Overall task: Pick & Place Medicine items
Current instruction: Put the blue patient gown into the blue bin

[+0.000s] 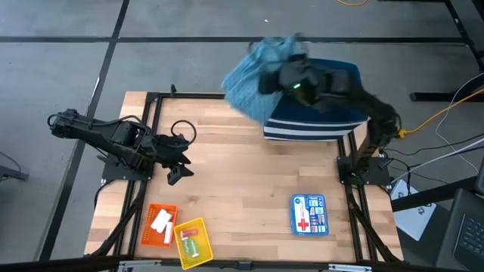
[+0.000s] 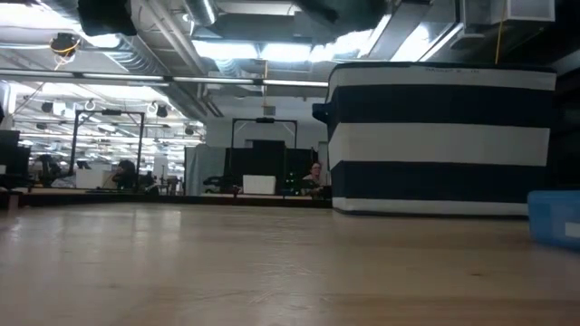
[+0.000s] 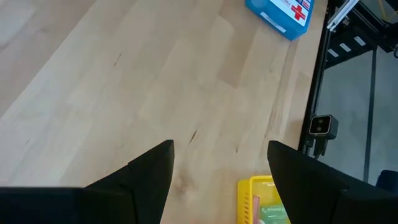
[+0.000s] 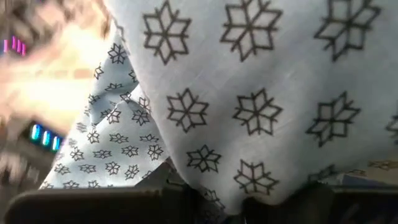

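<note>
The medicine items lie in two small trays near the table's near left corner. White pieces (image 1: 161, 224) sit in an orange tray (image 1: 153, 213). A light-green piece (image 1: 193, 246) and a thin pinkish stick (image 3: 255, 208) rest in a yellow tray (image 1: 198, 226). My left gripper (image 1: 179, 168) hovers open over bare wood, farther from the near edge than the trays; its wrist view shows the yellow tray (image 3: 247, 185) just beyond its fingers (image 3: 221, 149). My right gripper (image 1: 293, 80) is up over the far edge, shut on a blue patterned cloth (image 1: 253, 72). My right gripper holds the blue patterned cloth (image 4: 249, 93) lifted clear above the striped basket. The cloth drapes over the fingers (image 4: 168, 196) and fills the wrist view, so the place of contact and the number of layers are hidden.
A dark-and-white striped basket (image 1: 314, 125) stands at the table's far right, also in the low view (image 2: 444, 136). A blue first-aid box (image 1: 309, 214) lies near the near right edge. Bare wood spans the table's middle. Black frame rails run along both sides.
</note>
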